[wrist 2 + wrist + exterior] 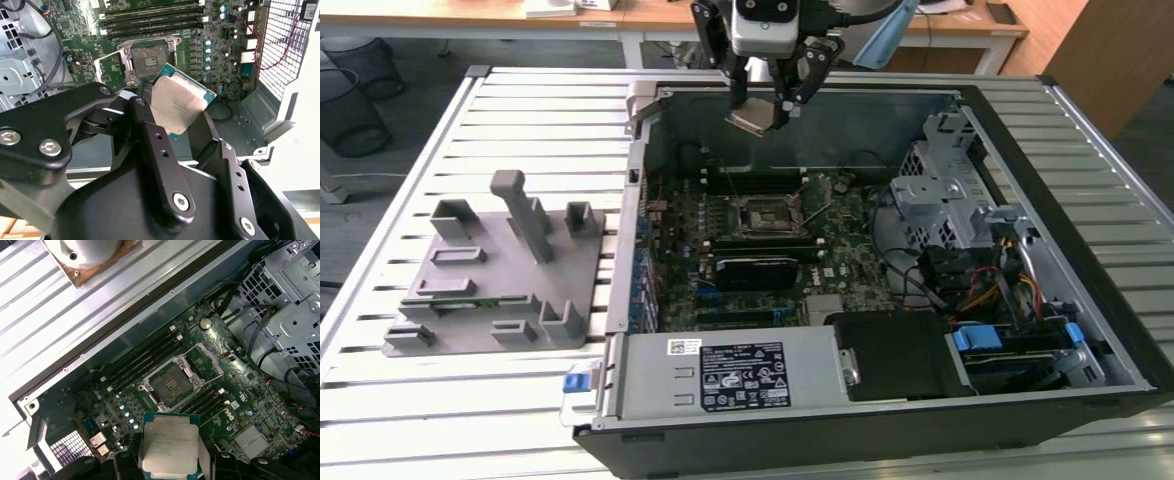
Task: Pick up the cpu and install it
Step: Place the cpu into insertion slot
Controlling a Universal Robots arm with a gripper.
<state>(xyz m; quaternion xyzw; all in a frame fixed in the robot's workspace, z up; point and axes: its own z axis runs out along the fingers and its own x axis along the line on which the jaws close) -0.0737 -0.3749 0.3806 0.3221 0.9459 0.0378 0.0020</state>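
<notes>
1. Aluminium slats first: the table [520, 110] runs right across the exterior view, and a grey fixture plate [494, 290] lies on it at the exterior view's left.
2. Centre and right, the open computer case [854, 440], with the green motherboard [834, 225] flat on its floor.
3. From the upper middle of the exterior view the arm reaches in with its wrist pointing down. The gripper [767, 105] hangs near the case's far wall, above the board and not down among the parts.
4. The claw is clamped on the cpu [751, 120]. In the second wrist view the black fingers [150, 132] pinch opposite edges, and the silvery lid shows plainly between them.
5. That chip rides tilted, one corner lower, and is not level with the board beneath.
6. The relation that matters: the socket [765, 217] sits below the chip and toward the lower part of the exterior frame, well apart, with hardly any sideways offset. In the first wrist view its retaining frame looks swung open and the seat looks bare.
</notes>
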